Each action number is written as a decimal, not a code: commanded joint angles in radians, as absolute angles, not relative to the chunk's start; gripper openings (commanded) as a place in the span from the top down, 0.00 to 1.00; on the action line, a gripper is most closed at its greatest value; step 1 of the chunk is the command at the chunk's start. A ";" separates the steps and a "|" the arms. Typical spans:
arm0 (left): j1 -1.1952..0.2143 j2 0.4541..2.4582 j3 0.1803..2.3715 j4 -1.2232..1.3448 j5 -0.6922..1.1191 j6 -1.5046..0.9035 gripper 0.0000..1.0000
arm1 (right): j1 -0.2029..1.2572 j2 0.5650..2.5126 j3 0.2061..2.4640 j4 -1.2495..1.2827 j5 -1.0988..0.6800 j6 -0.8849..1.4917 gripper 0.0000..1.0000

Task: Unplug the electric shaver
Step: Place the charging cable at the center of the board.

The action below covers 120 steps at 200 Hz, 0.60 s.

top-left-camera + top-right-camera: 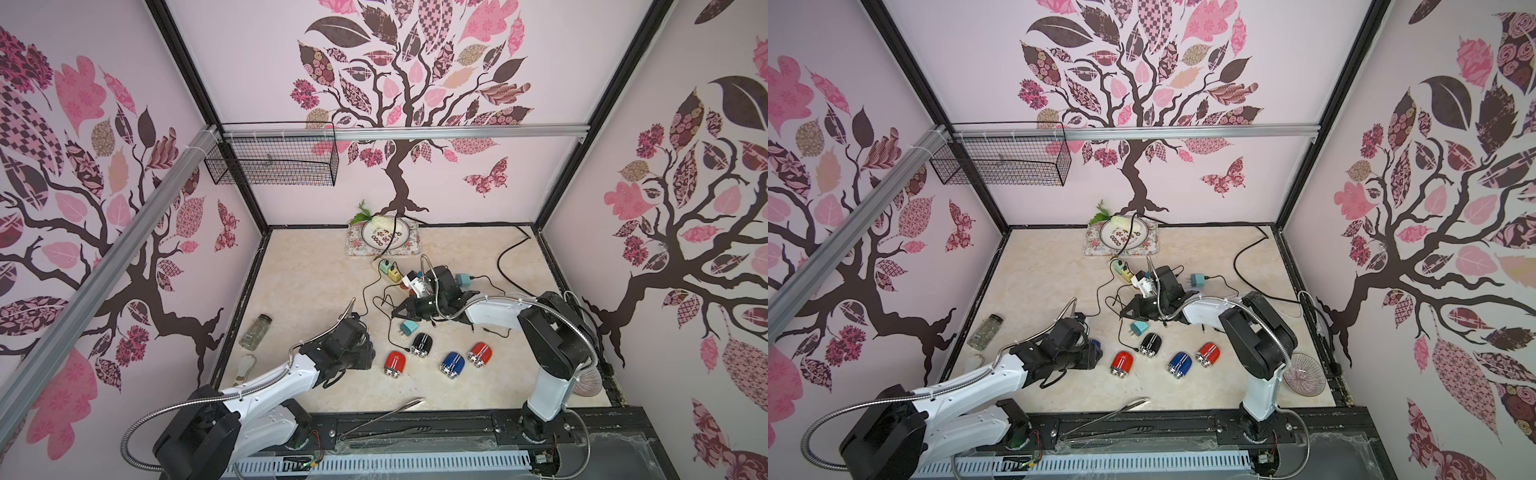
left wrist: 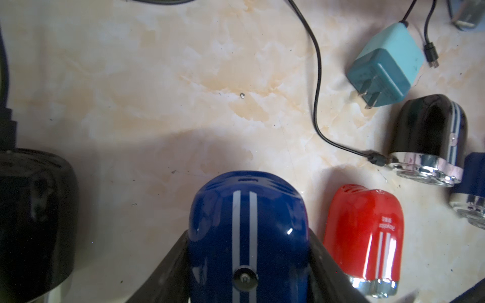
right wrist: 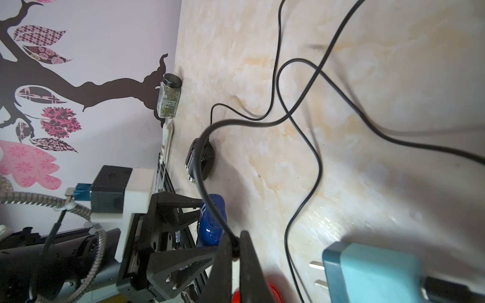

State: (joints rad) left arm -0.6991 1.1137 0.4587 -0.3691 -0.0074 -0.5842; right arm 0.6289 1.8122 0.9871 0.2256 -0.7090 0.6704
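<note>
A blue electric shaver (image 2: pixel 246 210) with two white stripes lies low over the table, and my left gripper (image 2: pixel 248 244) is shut on its sides. The slot in its rounded end shows no plug in it. A corner of this shaver (image 1: pixel 1095 345) peeks out beside the left gripper (image 1: pixel 369 353). My right gripper (image 3: pixel 236 249) is shut on the plug end of a thin black cable (image 3: pixel 203 168), a short way from the shaver (image 3: pixel 211 223). In both top views the right gripper (image 1: pixel 397 313) (image 1: pixel 1124 313) hovers above the table's middle.
More shavers lie near: a red one (image 1: pixel 394 365), a black one (image 1: pixel 422 345) with a cable plugged in, a blue one (image 1: pixel 453 365), another red one (image 1: pixel 480 354). A teal adapter (image 1: pixel 408 328), power strip (image 1: pixel 390 272), loose cables, spice jar (image 1: pixel 255 331) and tweezers (image 1: pixel 382 415) are around.
</note>
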 commanded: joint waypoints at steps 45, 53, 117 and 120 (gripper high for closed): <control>-0.701 1.148 0.540 -0.437 -0.035 -0.614 1.00 | 0.677 1.863 0.973 0.255 -0.724 0.686 1.00; -0.702 1.152 0.541 -0.438 -0.033 -0.615 1.00 | 0.681 1.866 0.974 0.255 -0.724 0.688 1.00; -0.708 1.201 0.569 -0.457 -0.009 -0.608 1.00 | 0.707 1.895 0.979 0.250 -0.728 0.687 0.99; -0.707 1.206 0.570 -0.458 -0.008 -0.606 1.00 | 0.710 1.896 0.979 0.249 -0.728 0.689 0.99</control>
State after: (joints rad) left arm -0.7010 1.1843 0.5144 -0.4564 -0.0154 -0.6064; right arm 0.6979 1.8652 0.9676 0.2417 -0.7181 0.6853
